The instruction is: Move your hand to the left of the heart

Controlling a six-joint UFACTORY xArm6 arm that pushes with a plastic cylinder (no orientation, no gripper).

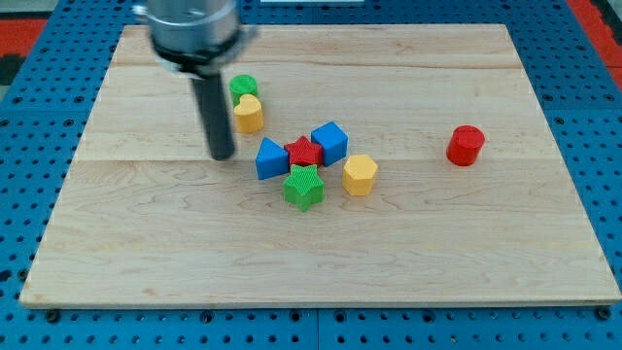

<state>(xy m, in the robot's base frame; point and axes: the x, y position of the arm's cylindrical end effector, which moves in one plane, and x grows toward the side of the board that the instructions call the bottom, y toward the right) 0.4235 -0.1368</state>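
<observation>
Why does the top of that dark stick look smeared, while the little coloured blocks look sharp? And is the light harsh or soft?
In the camera view, the grey housing above the rod is blurred, likely from motion or closeness to the lens; my tip is blurred too, while blocks such as the red cylinder and green star are crisp. Lighting seems soft: shadows on the wooden board are faint, without strong glare.

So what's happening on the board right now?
My tip rests on the wooden board, to the view's left of the yellow heart and slightly below it, with a small gap between them. A green block sits just above the heart. The central cluster lies to the tip's right, the blue block nearest. Nothing is being pushed.
</observation>
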